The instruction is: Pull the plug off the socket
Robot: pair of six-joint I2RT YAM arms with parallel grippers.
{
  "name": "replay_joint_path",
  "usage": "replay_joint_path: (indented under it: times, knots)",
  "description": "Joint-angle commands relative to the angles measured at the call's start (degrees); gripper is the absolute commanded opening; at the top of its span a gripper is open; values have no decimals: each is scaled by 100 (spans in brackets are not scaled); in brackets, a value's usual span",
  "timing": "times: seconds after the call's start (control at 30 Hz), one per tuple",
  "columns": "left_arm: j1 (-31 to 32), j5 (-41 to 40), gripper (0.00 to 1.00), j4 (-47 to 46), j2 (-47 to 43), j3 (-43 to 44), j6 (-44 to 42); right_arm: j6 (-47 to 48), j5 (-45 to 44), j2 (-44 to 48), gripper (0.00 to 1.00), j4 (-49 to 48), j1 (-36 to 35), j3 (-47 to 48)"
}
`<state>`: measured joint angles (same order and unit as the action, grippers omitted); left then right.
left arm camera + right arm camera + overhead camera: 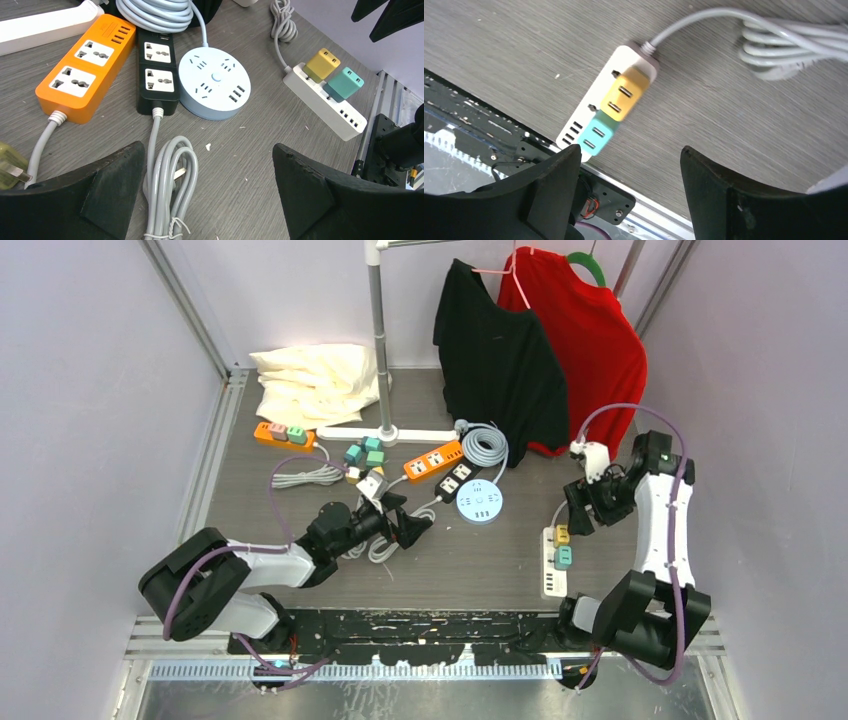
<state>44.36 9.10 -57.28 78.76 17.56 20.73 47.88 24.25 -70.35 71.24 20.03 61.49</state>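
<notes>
A white power strip point(552, 580) lies at the right, near the table's front edge. A yellow plug point(562, 534) and a teal plug point(563, 557) sit in its sockets, side by side. The right wrist view shows the strip point(626, 55) with the yellow plug point(624, 93) and teal plug point(596, 136) seated in it. My right gripper point(630, 150) hovers above the strip, open and holding nothing. My left gripper point(208, 146) is open over the table's middle, above a bundled grey cable point(170, 185). From the left wrist view the strip point(320, 104) is far off to the right.
An orange strip point(85, 70), a black strip point(158, 70) and a round pale-blue socket hub point(215, 82) lie ahead of the left gripper. Loose plugs, coiled cables, a clothes rack base point(385, 432), hanging shirts and a cream pillow point(315, 380) fill the back.
</notes>
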Motion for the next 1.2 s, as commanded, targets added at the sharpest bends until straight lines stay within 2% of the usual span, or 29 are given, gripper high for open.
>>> replay_joint_path:
  times: [0.0,0.07,0.17,0.3,0.47,0.8,1.17]
  knots:
    - [-1,48,97,-514,-178,-55,-87,331,-102,68,72,-80,556,-95]
    - [-1,55,97,-525,-183,-56,-84,309,-160,-104,50,-227,835,-216]
    - [-6,56,97,-537,-181,-62,-82,171,-267,-467,29,-605,1099,-480]
    - [1,72,97,-543,-182,-54,-94,74,-245,-758,17,-1150,1108,-1023]
    - [-3,92,97,-554,-167,-47,-93,164,645,-1094,3,-1306,1030,-1401]
    - [0,92,97,-539,-134,-34,-96,356,796,-1166,1,-1052,155,-1265]
    - [-5,92,97,-534,-130,-25,-95,309,447,-1492,3,-1112,-908,-1086]
